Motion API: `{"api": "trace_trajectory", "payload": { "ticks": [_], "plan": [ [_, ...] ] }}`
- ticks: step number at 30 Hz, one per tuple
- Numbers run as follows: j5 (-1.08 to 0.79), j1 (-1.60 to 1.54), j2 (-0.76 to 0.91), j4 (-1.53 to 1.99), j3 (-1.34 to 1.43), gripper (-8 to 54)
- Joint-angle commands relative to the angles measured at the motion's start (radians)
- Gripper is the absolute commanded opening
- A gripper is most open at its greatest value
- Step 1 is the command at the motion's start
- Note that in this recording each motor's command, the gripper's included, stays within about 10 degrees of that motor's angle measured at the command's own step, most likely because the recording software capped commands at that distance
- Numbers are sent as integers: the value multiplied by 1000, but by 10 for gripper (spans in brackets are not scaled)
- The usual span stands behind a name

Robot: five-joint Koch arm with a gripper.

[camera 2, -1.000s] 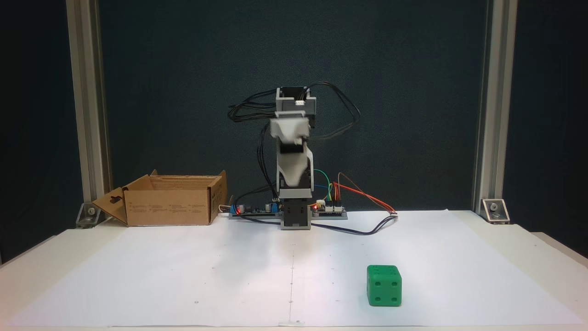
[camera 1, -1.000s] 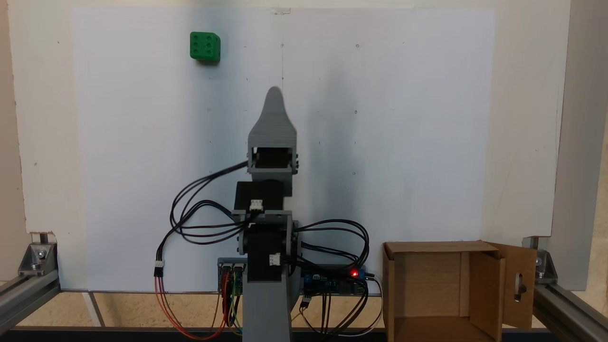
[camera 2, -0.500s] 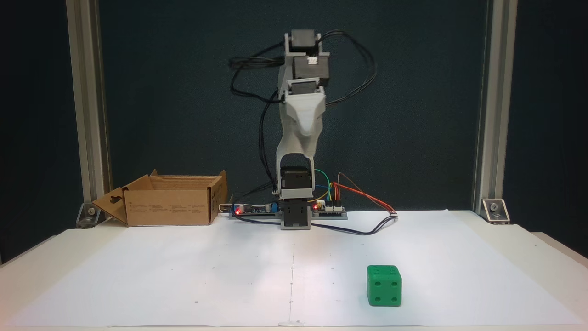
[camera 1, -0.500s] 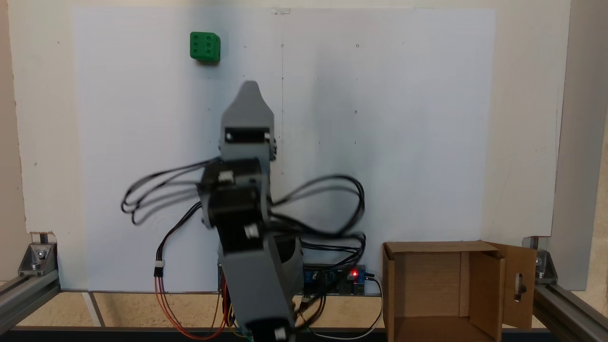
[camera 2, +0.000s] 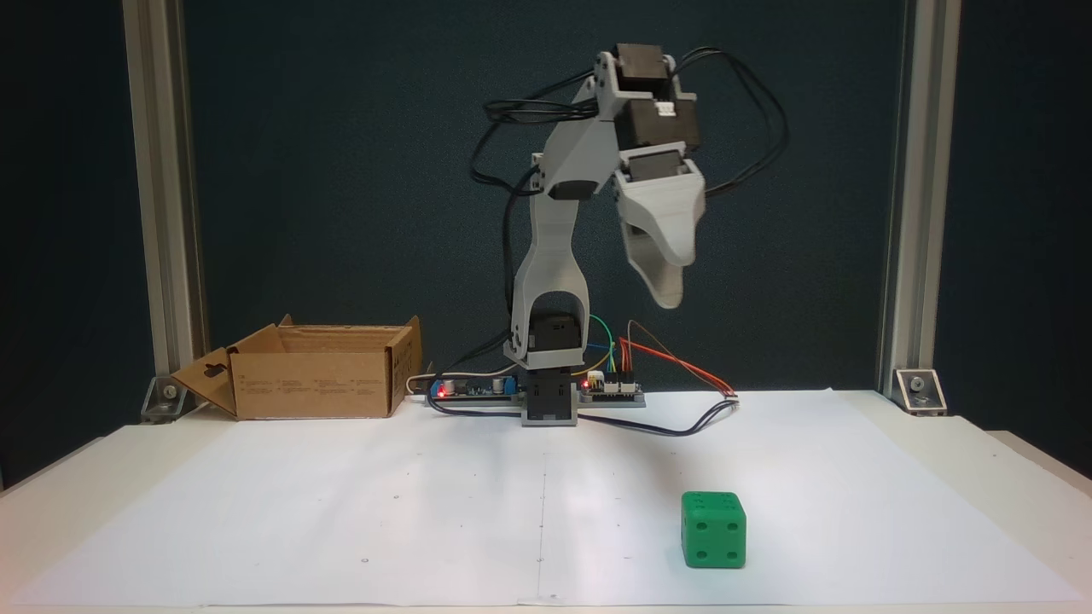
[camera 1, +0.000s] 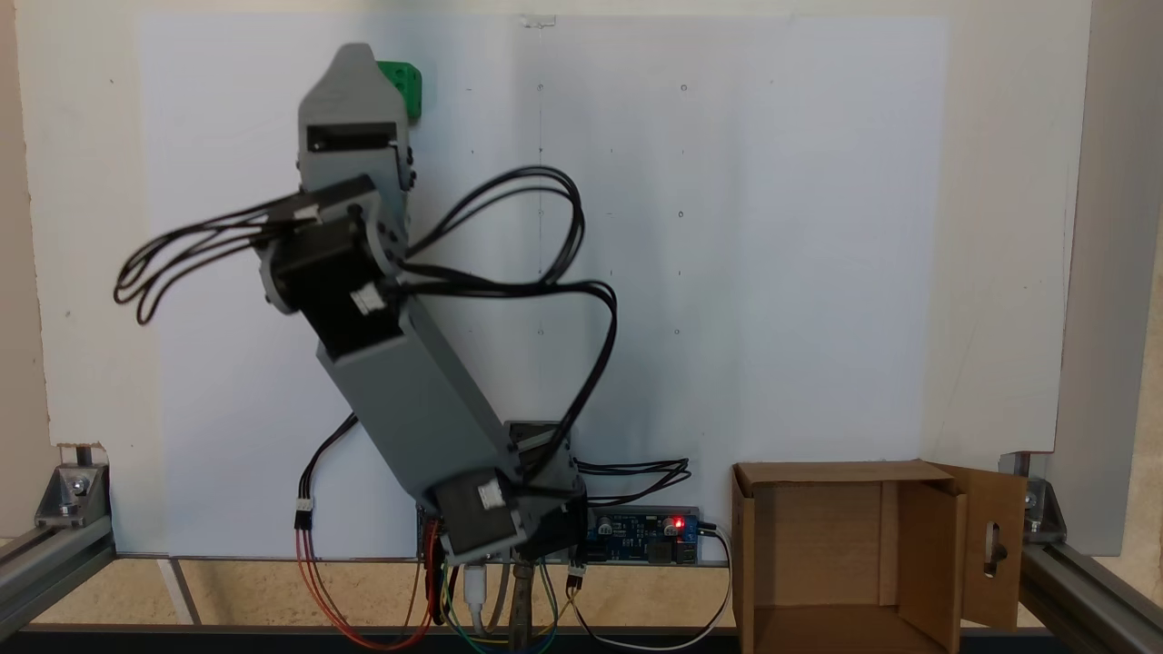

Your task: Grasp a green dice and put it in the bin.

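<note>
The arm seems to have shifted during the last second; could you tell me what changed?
The arm unfolded, rose and swung toward the green dice; its end effector now hangs high above the table, nothing grasped. The dice and the bin stayed put.

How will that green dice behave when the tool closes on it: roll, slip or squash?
The green dice sits flat on the paper, so it probably won't roll. Its rounded edges and smooth-looking faces may let it slip. It looks rigid and probably light.
</note>
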Motion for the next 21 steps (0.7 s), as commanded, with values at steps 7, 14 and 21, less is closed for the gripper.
{"api": "trace_trajectory", "payload": {
  "ticks": [7, 14, 21],
  "plan": [
    [160, -60, -129, 66, -173, 432],
    [181, -60, -272, 66, -215, 434],
    [179, -49, -318, 78, -216, 435]
  ]
}}
